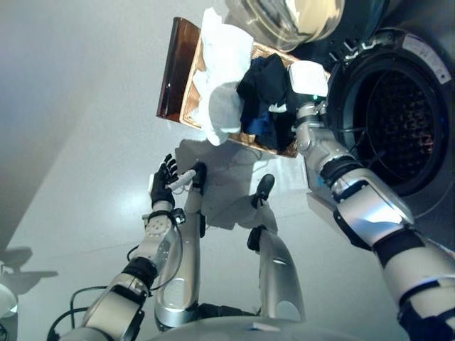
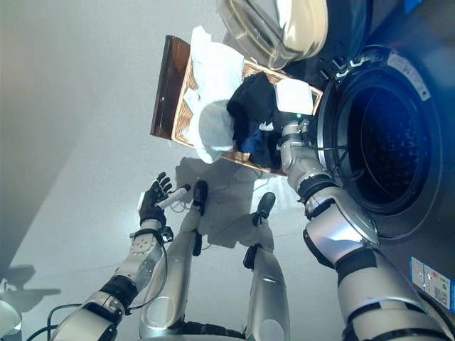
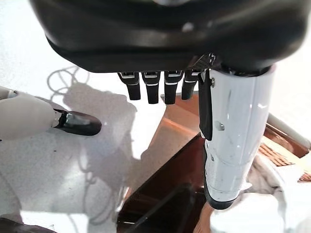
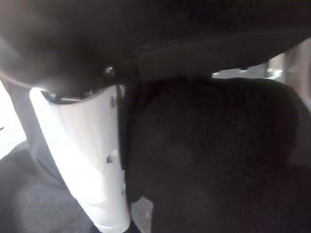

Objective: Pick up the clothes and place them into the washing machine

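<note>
basket (image 1: 173, 71) of white and dark clothes (image 1: 264, 92) on a brown wooden stand, washing machine (image 1: 398, 121) drum at 3 o'clock of it. right robot hand (image 1: 307, 79) buried in the dark clothes, fingers' state cannot be told. left robot hand (image 1: 163, 183) at 7 o'clock, fingers spread, holding nothing.

This looks like a home laundry corner. A front-loading washing machine (image 1: 398, 121) stands at three o'clock with its round door (image 1: 284, 18) swung open, and a wicker laundry basket (image 1: 186, 85) heaped with clothes (image 1: 266, 92) sits on a brown wooden stand above a pale smooth floor (image 1: 85, 142) at twelve o'clock.
</note>
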Motion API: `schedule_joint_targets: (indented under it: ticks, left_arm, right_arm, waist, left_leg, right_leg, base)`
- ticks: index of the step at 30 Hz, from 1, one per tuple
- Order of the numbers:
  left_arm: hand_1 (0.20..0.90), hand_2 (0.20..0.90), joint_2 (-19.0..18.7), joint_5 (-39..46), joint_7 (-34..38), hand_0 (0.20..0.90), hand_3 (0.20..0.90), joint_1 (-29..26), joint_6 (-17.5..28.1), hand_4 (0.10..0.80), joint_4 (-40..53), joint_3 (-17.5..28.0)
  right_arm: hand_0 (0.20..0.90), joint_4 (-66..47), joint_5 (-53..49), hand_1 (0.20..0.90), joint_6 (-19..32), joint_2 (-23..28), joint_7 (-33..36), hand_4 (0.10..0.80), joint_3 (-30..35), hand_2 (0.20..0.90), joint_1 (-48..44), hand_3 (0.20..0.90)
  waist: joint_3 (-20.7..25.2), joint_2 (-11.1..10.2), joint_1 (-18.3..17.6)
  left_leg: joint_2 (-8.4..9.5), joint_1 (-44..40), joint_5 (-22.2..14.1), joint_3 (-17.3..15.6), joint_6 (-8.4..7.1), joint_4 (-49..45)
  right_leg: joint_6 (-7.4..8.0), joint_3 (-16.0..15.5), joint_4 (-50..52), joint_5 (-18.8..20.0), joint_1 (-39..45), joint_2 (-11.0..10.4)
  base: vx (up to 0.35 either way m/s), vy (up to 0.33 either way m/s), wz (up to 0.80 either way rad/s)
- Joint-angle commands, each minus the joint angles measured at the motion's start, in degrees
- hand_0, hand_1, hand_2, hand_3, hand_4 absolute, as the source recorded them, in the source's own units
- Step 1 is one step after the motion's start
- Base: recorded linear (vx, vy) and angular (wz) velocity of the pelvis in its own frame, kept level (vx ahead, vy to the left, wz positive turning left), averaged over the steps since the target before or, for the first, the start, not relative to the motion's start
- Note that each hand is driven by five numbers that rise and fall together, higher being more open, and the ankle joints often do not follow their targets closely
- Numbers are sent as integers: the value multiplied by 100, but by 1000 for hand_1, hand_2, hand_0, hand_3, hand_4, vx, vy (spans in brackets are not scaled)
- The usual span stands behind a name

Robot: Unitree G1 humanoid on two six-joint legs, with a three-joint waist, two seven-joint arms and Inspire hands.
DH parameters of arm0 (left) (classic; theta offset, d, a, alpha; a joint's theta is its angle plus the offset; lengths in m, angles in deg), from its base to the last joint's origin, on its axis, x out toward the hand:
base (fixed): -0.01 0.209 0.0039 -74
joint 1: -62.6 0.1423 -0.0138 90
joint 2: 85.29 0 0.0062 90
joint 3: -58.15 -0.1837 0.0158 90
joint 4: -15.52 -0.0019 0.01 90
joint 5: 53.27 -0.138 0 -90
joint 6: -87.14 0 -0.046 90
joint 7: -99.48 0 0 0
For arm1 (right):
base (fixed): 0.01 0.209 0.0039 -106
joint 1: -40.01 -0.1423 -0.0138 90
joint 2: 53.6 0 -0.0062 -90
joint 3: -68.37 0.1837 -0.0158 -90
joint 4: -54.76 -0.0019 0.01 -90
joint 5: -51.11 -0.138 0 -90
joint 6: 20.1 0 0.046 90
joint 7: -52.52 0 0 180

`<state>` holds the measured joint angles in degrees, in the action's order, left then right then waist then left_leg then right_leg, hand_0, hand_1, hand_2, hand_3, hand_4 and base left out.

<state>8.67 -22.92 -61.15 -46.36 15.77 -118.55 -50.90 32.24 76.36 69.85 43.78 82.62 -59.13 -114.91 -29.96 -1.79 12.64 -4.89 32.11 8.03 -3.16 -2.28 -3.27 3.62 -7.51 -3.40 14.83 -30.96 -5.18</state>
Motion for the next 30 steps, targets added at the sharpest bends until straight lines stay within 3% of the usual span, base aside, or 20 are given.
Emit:
schedule_joint_targets:
  ticks: [1,12,21,30]
  left_arm:
    - [900,900,18,-55,160,900,900,149,191,800,-203,-31]
    - [900,900,143,-173,163,900,900,215,108,800,-829,118]
    - [900,900,214,-191,127,900,900,322,19,800,-1084,168]
    - [900,900,320,-215,131,900,900,318,1,800,-1185,177]
  right_arm:
    - [200,-638,-447,200,302,185,443,300,267,200,-302,200]
    - [200,-1507,-1647,200,805,-126,276,300,925,200,450,200]
    - [200,-2153,-3750,200,1531,-591,-116,300,1521,200,1168,200]
    - [200,-2613,-5113,200,2057,-1099,-453,300,1883,200,1834,200]
  waist:
    - [293,190,33]
    - [569,50,-80]
    - [744,27,-141]
    - [792,90,-157]
  left_leg:
    - [-34,-270,325,166,-315,827]
    - [-104,-686,196,-35,-312,827]
    - [-129,-879,128,-90,-313,827]
    - [-151,-953,93,-110,-312,827]
  right_leg:
    - [442,-19,619,-384,403,-232]
    - [458,13,557,-423,759,-239]
    - [451,48,589,-505,905,-221]
    - [437,46,640,-565,936,-196]
  base:
    - [41,1,-7]
    - [45,-1,-10]
    - [38,-9,-3]
    - [25,-5,-2]
